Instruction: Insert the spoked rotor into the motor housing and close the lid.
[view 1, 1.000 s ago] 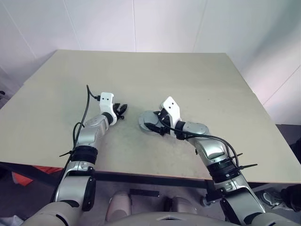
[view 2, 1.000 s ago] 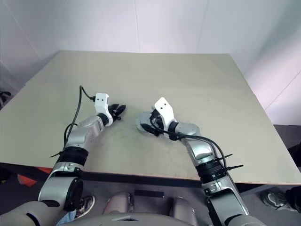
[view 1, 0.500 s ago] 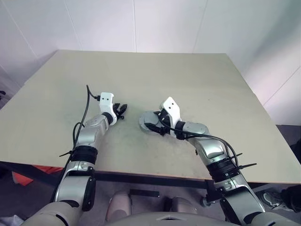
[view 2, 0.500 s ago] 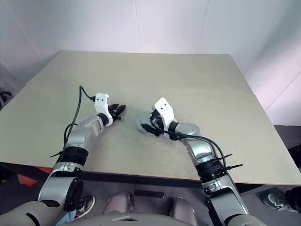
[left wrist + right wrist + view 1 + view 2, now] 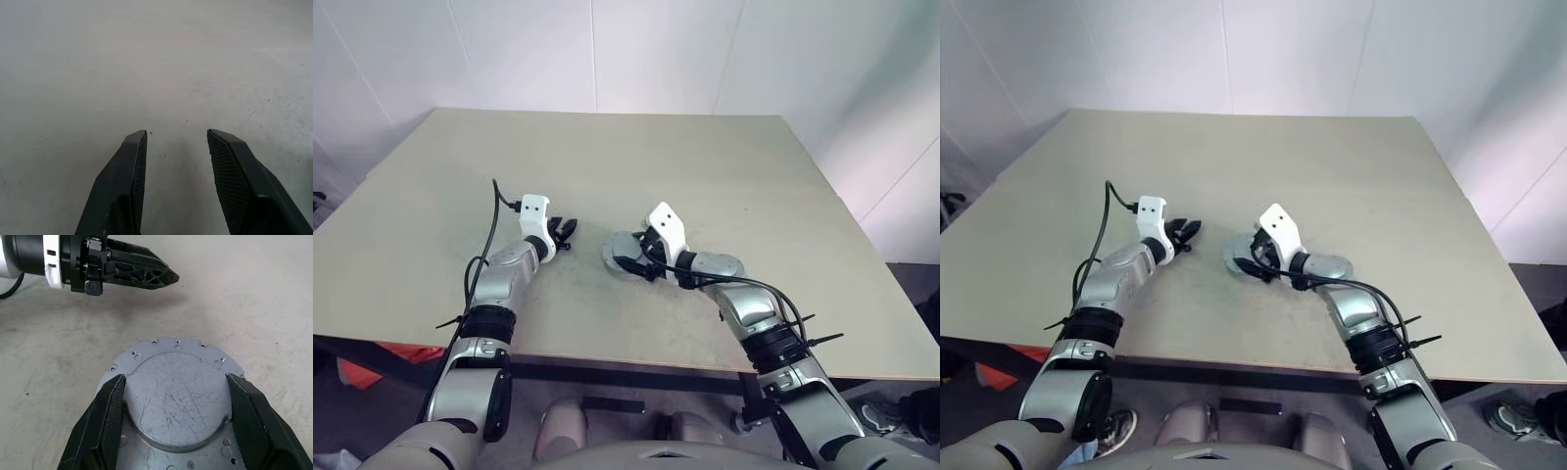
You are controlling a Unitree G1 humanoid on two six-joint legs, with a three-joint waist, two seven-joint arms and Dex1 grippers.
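A round grey metal lid (image 5: 177, 404), with a scratched raised centre and small holes around its flange, lies on the table (image 5: 724, 166) in front of me. My right gripper (image 5: 175, 377) is shut on it, one black finger against each side of the raised centre. In the head view the lid (image 5: 615, 252) shows just left of the right wrist. My left gripper (image 5: 176, 132) stands open and holds nothing, low over bare tabletop, a short way left of the lid (image 5: 567, 230). Its fingertips (image 5: 166, 276) point past the far side of the lid. The spoked rotor and the motor housing are out of view.
The beige table stretches wide beyond both grippers, its front edge (image 5: 636, 367) close to me and a white wall (image 5: 656, 49) behind its far edge. A black cable (image 5: 495, 211) loops up from the left wrist.
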